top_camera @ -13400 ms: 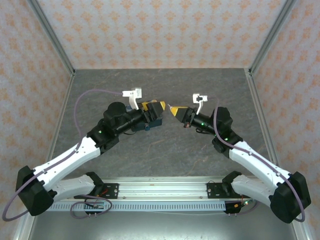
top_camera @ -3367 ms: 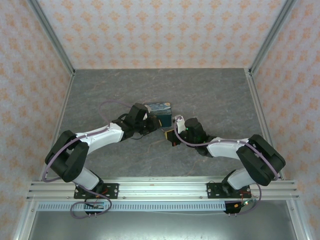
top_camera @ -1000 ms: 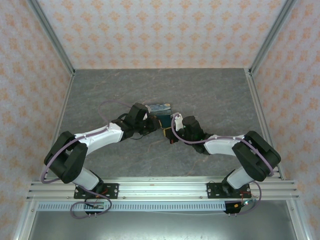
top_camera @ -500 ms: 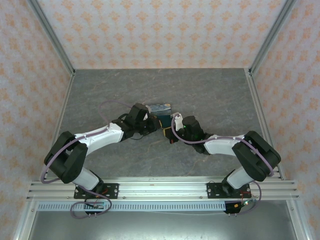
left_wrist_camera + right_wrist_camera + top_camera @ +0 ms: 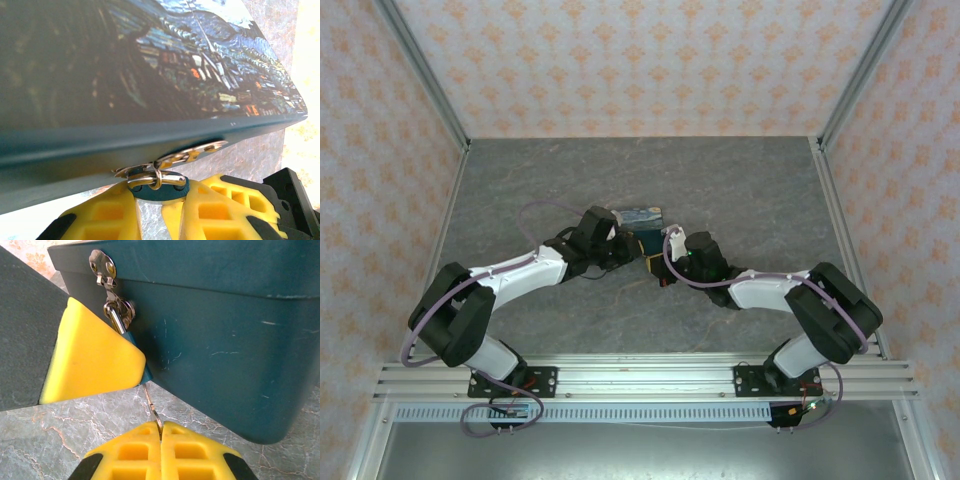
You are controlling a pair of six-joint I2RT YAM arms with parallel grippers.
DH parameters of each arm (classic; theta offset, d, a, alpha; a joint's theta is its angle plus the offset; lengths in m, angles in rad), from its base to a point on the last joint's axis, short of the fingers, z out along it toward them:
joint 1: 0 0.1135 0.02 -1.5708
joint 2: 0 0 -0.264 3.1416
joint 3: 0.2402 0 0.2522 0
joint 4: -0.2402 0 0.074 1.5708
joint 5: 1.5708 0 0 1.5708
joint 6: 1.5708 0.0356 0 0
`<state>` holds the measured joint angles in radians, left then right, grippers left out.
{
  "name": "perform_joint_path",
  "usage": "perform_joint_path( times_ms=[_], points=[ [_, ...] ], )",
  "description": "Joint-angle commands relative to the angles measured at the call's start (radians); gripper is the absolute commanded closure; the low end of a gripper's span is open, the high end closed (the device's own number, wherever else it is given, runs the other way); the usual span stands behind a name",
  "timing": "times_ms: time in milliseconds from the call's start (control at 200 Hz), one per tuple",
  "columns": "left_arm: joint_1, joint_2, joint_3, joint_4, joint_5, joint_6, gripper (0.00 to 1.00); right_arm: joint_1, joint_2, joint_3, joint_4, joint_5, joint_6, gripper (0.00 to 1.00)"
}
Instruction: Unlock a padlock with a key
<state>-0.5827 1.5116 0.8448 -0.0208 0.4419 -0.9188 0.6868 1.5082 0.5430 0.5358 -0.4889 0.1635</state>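
"Padlock [image 5: 159, 191], the tiny blue-green one w/ steel shackle: where's it now?"
"Hanging off the metal hasp [image 5: 102, 265] of the rectangular night-sky painted tin box [image 5: 150, 65], on the grey marbled table [image 5: 720, 180]. My left gripper [image 5: 154, 198] is clamped on its body."
"Right side?"
"My right gripper [image 5: 161, 432] pinches the thin silver key [image 5: 151, 407]. Blade runs up to the lock's underside, keyway hidden."
"What changed?"
"Vs half a sec ago, nothing visible. Vs approx 3 s ago, my right arm edged in. I judge insertion done, so turning's next."

padlock [image 5: 156, 192] hanging from tin box [image 5: 225, 340] hasp [image 5: 102, 265], key [image 5: 151, 409] just below
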Motion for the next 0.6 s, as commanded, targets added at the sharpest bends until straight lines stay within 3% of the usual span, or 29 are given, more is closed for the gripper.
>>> perform_joint_path(
  times_ms=[0,596],
  points=[
    [-0.011,-0.040,0.043,0.025,0.051,-0.008,0.84,0.002,0.008,0.031,0.069,0.002,-0.002,1.00],
    [-0.016,-0.067,0.048,-0.009,0.081,-0.004,0.84,0.002,0.014,0.109,0.089,-0.019,-0.033,1.00]
  ],
)
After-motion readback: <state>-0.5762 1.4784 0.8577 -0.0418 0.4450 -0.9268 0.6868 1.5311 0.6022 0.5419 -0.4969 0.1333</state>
